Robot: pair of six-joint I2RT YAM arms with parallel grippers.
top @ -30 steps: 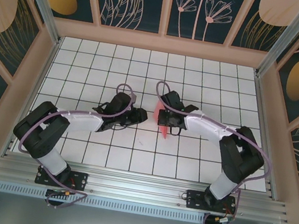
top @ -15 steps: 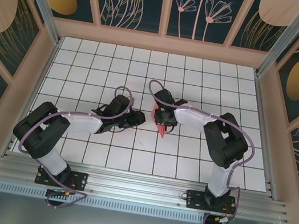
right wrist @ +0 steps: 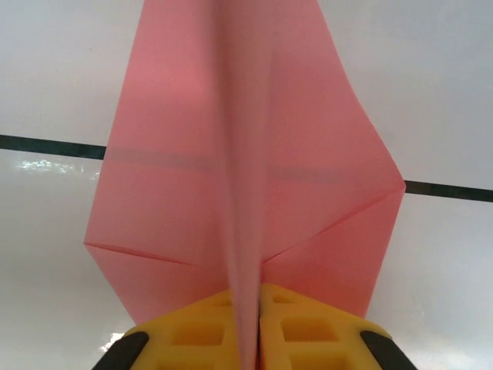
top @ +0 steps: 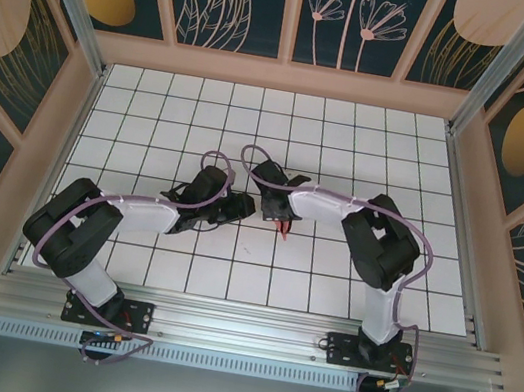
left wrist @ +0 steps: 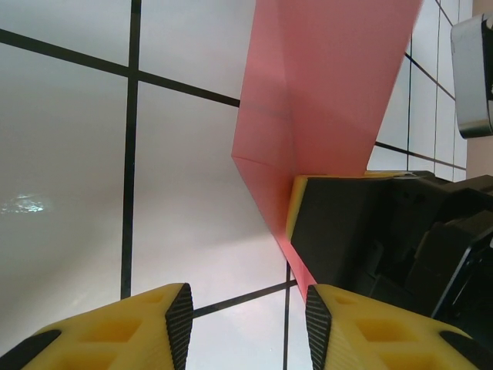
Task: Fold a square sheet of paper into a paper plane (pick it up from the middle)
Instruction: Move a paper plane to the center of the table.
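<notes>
Salmon-pink paper, folded into the paper plane, is held near the middle of the table, its centre crease clamped between the tightly closed yellow pads of the right gripper. The left gripper is placed just beside it, jaws parted and nothing gripped. From above, the plane seems to rest on the table, tip to the front, though it is seen too small there for certainty.

Overhead plus 2 seemingly downward close-ups
</notes>
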